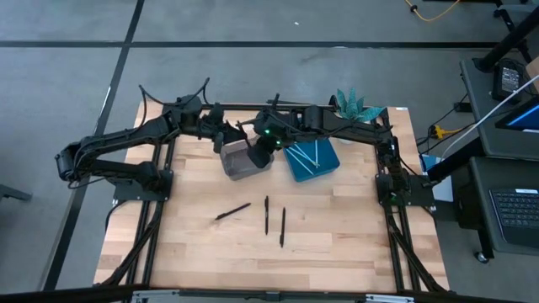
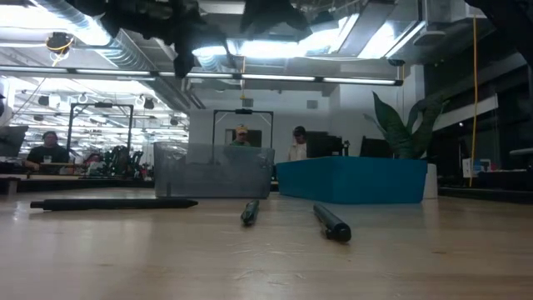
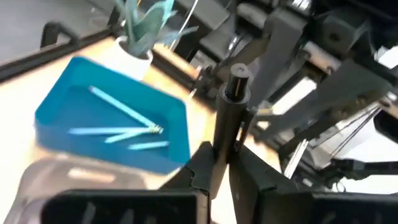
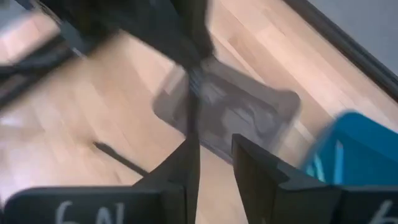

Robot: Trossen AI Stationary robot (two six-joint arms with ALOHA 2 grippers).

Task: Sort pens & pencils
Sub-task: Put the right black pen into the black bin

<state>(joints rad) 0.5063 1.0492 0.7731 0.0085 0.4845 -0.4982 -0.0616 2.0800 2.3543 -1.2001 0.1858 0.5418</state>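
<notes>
- In the high view, both arms cover the far rim of the grey bin [image 1: 242, 162], and its contents cannot be told.
- The right wrist view is blurred; the black stick [image 4: 191, 118] hanging by the right claw [image 4: 211, 163] smears into the dark arm above.
- In the left wrist view, the black pen [image 3: 227, 127] in the left claw [image 3: 219, 177] has its lower end hidden.
- The low view cuts both arms off at its top edge.
</notes>
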